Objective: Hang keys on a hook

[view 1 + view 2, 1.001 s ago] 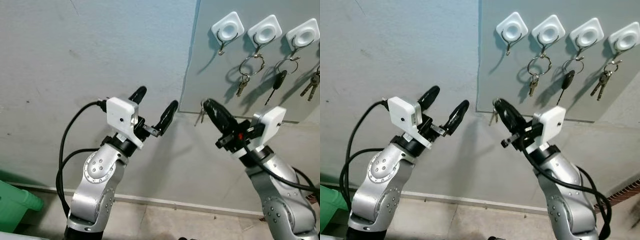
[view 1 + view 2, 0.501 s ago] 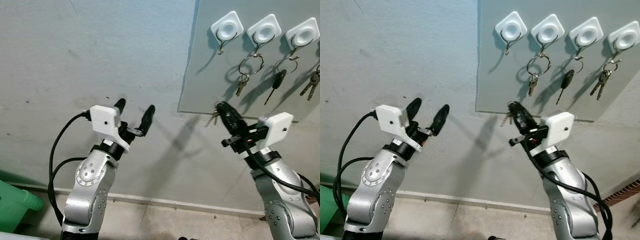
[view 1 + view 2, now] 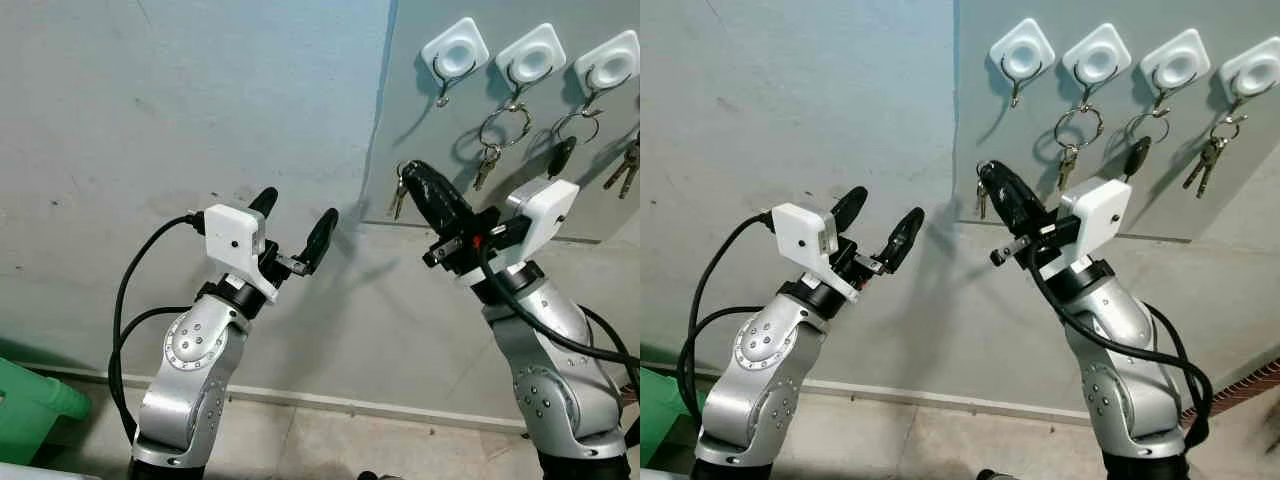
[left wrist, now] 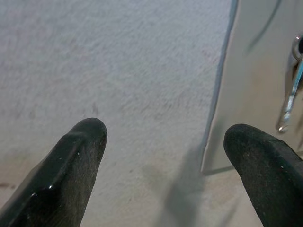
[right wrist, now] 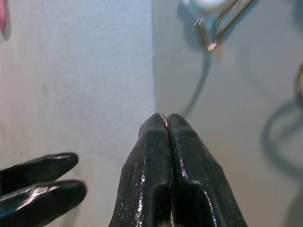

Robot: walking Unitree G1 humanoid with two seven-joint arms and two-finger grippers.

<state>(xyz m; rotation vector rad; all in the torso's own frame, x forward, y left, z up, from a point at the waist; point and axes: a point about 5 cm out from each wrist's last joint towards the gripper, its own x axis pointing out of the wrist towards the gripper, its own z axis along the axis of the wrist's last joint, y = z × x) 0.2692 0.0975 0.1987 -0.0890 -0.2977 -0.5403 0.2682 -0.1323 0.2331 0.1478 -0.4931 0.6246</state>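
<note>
No readable writing or brand marks anywhere. Only container is a green bin [image 3: 30, 405] at the lower left on the floor; its contents can't be seen.

Right gripper [image 3: 412, 176] is raised toward the grey panel [image 3: 1200, 140], fingers pressed together and clamped on the keys [image 3: 399, 196]. The keys dangle just under the fingertips, at the panel's left edge, below and left of the first hook [image 3: 443, 82]. In the right wrist view the fingers [image 5: 156, 156] are closed with a sliver of metal ring at the tips, and the hook [image 5: 215, 33] sits ahead, apart from them.

Left gripper [image 3: 296, 208] is held up in front of the bare wall [image 3: 180, 120], fingers apart, holding nothing. Left wrist view: both fingertips [image 4: 80, 151] spread, wall and panel edge beyond, with a hanging key [image 4: 289, 101] at the side.

Four white square hook mounts show in the right eye view. First mount [image 3: 1023, 55] has a bare hook. Second hook carries a ring with keys [image 3: 1068, 160], third a black-headed key [image 3: 1134, 155], fourth a key bunch [image 3: 1203, 160].
</note>
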